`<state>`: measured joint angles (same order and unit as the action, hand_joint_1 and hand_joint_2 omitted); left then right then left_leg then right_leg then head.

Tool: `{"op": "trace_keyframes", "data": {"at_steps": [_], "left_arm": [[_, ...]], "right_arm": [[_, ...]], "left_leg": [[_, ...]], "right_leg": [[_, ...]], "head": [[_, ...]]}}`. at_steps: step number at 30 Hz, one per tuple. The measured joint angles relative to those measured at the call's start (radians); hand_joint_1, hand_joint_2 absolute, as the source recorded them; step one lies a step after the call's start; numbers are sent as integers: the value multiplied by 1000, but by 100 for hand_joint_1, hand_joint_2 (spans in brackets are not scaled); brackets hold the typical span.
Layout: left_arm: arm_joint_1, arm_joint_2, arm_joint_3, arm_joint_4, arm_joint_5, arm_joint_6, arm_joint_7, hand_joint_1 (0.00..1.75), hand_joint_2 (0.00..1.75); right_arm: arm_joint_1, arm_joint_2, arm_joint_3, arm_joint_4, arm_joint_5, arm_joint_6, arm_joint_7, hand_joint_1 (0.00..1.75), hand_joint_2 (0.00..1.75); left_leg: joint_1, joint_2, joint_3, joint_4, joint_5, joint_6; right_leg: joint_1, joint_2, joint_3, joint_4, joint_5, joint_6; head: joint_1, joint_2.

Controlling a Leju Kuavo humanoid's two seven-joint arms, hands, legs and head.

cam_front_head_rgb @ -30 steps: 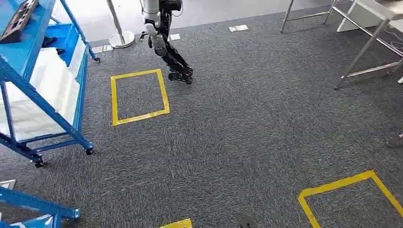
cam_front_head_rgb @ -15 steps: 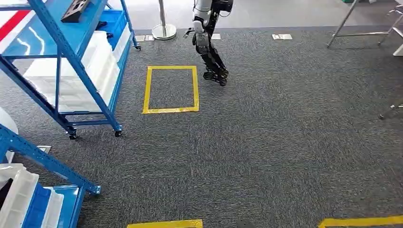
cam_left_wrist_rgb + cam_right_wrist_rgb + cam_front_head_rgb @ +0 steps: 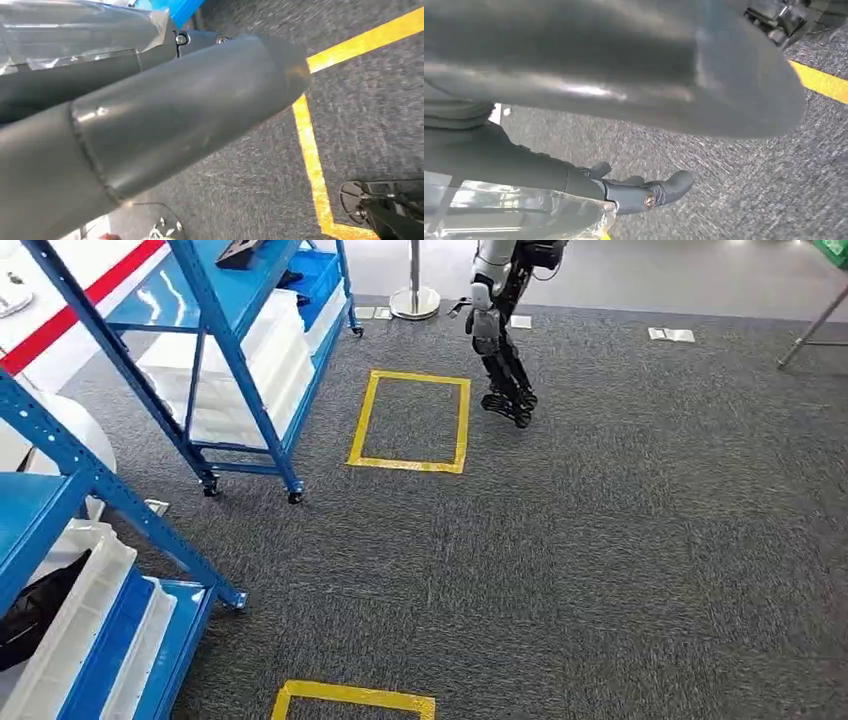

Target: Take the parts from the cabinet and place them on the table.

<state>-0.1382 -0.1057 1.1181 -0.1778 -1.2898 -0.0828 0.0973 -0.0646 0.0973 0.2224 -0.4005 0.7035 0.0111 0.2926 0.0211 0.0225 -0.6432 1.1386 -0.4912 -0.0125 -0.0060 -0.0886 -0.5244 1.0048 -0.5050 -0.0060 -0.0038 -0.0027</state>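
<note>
Fingers [image 3: 676, 184] of the right hand [image 3: 634, 192] hang loosely apart above the carpet [image 3: 600, 540], holding nothing, arm down beside the body. Left hand [image 3: 197, 37] barely peeks in, and I can't tell its fingers' state. Dark part [image 3: 240, 252] lies on the blue cabinet's [image 3: 238, 365] top shelf, cropped, so its direction is unclear.

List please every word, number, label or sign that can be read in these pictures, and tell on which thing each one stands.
No text can be read in any view.
The blue shelving racks, their white bins and the grey carpet carry no visible writing.
The yellow tape rectangles are plain floor marks, without letters.
The small floor plates are too small to read.
</note>
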Motion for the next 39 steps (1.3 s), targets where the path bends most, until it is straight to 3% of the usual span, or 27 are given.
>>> {"op": "trace_keyframes", "data": {"at_steps": [1, 2, 6, 7, 8, 9, 11, 12, 13, 15, 16, 17, 18, 21, 22, 23, 24, 26, 28, 29, 30, 31, 32, 33, 36, 37, 39], "left_arm": [[-1, 1, -1, 0, -4, 0, 0, 0, 0], [-5, 1, -3, 0, -6, 0, 0, 0, 0], [-5, 3, -16, 0, -19, 2, 0, 0, 0], [-5, 1, -19, 0, -22, 2, 0, 0, 0], [-7, 1, -22, 0, -27, 2, 2, 0, 0], [-10, 2, -24, 0, -29, 2, 3, 0, 0], [-15, 2, -27, 0, -36, 1, 7, 0, 0], [-15, 2, -29, 0, -39, 1, 8, 0, 0], [-14, 2, -31, 0, -39, 0, 10, 0, 0], [-15, 0, -34, 0, -40, 0, 10, 0, 0], [-16, 0, -36, 0, -40, 0, 10, 0, 0], [-16, 2, -40, 0, -40, 0, 10, 0, 0], [-17, 3, -42, 0, -40, 0, 11, 0, 0], [-12, 3, -42, 0, -40, 0, 11, 0, 0], [-11, 4, -42, 0, -40, 0, 11, 0, 0], [-11, 2, -42, 0, -40, 0, 11, 0, 0], [-15, 2, -43, 0, -42, 1, 13, 0, 0], [-19, 2, -45, 0, -48, 0, 13, 0, 0], [-17, 2, -48, 0, -50, -1, 16, 0, 0], [-16, 2, -48, 0, -51, -1, 18, 0, 0], [-16, 3, -49, 0, -53, -1, 18, 0, 0], [-17, 4, -49, 0, -57, -1, 18, 0, 0], [-20, 5, -50, 0, -58, -1, 18, 0, 0], [-25, 5, -51, 0, -59, -1, 18, 0, 0], [-23, 6, -56, 0, -61, -1, 22, 0, 0], [-23, 6, -56, 0, -61, -1, 23, 0, 0], [-25, 3, -57, 0, -64, -1, 26, 0, 0]], "right_arm": [[0, 0, -2, 0, 0, 0, 0, 0, 0], [2, 0, -5, 0, 0, -1, 0, 0, 0], [3, 2, -18, 0, 0, -4, 2, 0, 0], [4, 2, -24, -1, 0, -5, 2, 0, 0], [7, 2, -30, 0, 0, -6, 2, 0, 0], [10, 3, -34, 0, 0, -8, 2, 0, 0], [22, 3, -42, 0, 0, -8, 2, 0, 0], [28, 3, -47, 2, 0, -8, 3, 0, 0], [31, 3, -50, 2, 0, -8, 5, 0, 0], [30, 3, -54, 2, 0, -9, 5, 0, 0], [30, 2, -55, 2, 0, -10, 5, 0, 0], [30, 3, -56, 2, 0, -10, 5, 0, 0], [30, 3, -56, 2, 0, -10, 5, 0, 0], [31, 5, -56, 2, 0, -11, 5, 0, 0], [30, 7, -57, 2, 0, -11, 5, 0, 0], [28, 7, -57, 2, -1, -11, 5, 0, 0], [30, 8, -57, 2, -1, -11, 5, 0, 0], [37, 8, -62, 2, -1, -11, 5, 0, 0], [40, 7, -67, 2, -2, -11, 5, 0, 0], [40, 8, -69, 2, -3, -11, 5, 0, 0], [40, 9, -72, 2, -3, -12, 5, 0, 0], [40, 11, -75, 2, -3, -12, 5, 0, 0], [40, 11, -77, 1, -3, -13, 5, 0, 0], [41, 13, -80, 1, -3, -13, 5, 0, 0], [43, 16, -90, -5, 1, -16, 5, 0, 0], [44, 17, -93, -9, 4, -16, 5, 0, 0], [45, 17, -101, -11, 9, -16, 4, 0, 0]], "left_leg": [[-2, 37, 52, -80, 22, 5], [-12, 67, 67, -110, 12, 9], [-18, 13, 59, -122, 23, 34], [-8, 5, 66, -131, 32, 43], [-7, -6, 65, -133, 36, 50], [-8, -18, 62, -133, 38, 53], [-8, -52, 58, -133, 41, 55], [-8, -67, 57, -132, 42, 55], [-7, -83, 58, -132, 42, 53], [-4, -114, 58, -129, 44, 48], [-2, -127, 58, -127, 44, 43], [-4, -138, 53, -123, 44, 33], [-8, -149, 50, -120, 43, 26], [-3, -174, 42, -133, 56, 6], [3, -164, 37, -124, 50, 5], [-5, -97, 24, -93, 24, 4], [-5, -58, -8, -24, -20, 2], [-5, -35, -84, 139, -96, -1], [-4, -27, -107, 193, -100, 1], [-4, -24, -82, 149, -71, 3], [-5, -16, -31, 63, -28, 7], [-8, 12, 27, -33, 8, 13], [-13, 68, 67, -101, 16, 20], [-20, 65, 69, -111, 15, 21], [-28, 25, 59, -113, 18, 30], [-18, 12, 67, -126, 29, 43], [-13, -5, 66, -133, 38, 53]], "right_leg": [[2, -10, 3, 0, -1, 0], [14, -18, 1, 3, -6, 8], [16, -60, 15, -3, -9, 24], [8, -21, 2, 11, -19, 31], [5, 38, -11, 49, -44, 28], [3, 67, -42, 118, -79, 21], [-2, 82, -118, 276, -139, 17], [-3, 85, -136, 313, -144, 23], [-6, 85, -131, 299, -130, 33], [-15, 95, -64, 152, -59, 57], [-23, 119, -22, 61, -24, 67], [-33, 176, -7, 13, -16, 70], [-23, 158, -11, 9, -9, 56], [-19, 130, -2, 9, -1, 35], [-29, 118, -3, 5, 4, 26], [-25, 109, -4, 4, 5, 17], [-20, 93, -4, 4, 4, 9], [-10, 60, -5, 5, 2, 5], [-6, 32, -7, 5, 1, 4], [-4, 19, -7, 5, 0, 3], [-4, 6, -5, 5, -2, 3], [-3, -6, -1, 5, -3, 3], [2, -15, 2, 5, -4, 4], [11, -23, 0, 8, -10, 11], [7, -58, 8, 1, -10, 21], [13, -49, 5, 1, -14, 30], [3, 48, -25, 78, -61, 26]], "head": [[-1, 0], [-1, 0], [3, 0], [5, 0], [7, 0], [9, 0], [10, 0], [10, 0], [9, 0], [10, 0], [9, 0], [14, 0], [12, 0], [10, 0], [8, 0], [6, 0], [-3, 0], [-2, 0], [-2, 0], [-2, 0], [-2, 0], [-2, 0], [-3, 0], [-2, 0], [1, 0], [0, 0], [4, 0]]}}
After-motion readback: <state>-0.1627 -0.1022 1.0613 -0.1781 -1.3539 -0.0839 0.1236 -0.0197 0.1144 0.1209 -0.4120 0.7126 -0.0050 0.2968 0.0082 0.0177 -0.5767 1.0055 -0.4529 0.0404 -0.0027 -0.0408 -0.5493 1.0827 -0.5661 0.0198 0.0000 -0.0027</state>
